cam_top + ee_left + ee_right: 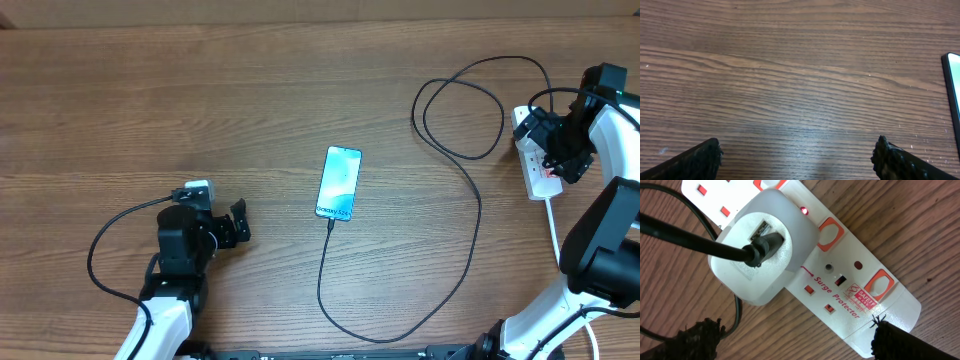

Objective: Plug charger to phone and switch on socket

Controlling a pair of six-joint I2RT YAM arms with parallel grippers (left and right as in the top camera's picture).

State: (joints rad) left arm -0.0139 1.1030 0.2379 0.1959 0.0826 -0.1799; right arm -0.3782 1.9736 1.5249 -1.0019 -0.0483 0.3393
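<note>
— Phone (339, 182) position, from overhead?
— Middle of the table (200, 90), screen lit. The charger (478, 215) meets the phone's near short edge, apparently seated, then loops right of the phone to the socket (535, 165), so its slack lies free. The right hand (556, 152) hangs over that socket, jaws apart. The left hand (238, 224) sits left of the phone, parted, holding nothing.
— Left wrist view?
— Bare wood between spread fingertips (702, 160), with the phone's edge just right. It's parked clear, I judge.
— Right wrist view?
— Fingertips (900, 342) wide above the socket's end, gripping nothing. The charger's plug sits in a white adapter (765, 255), and a red lamp (803, 211) glows, so it's likely already switched on.
</note>
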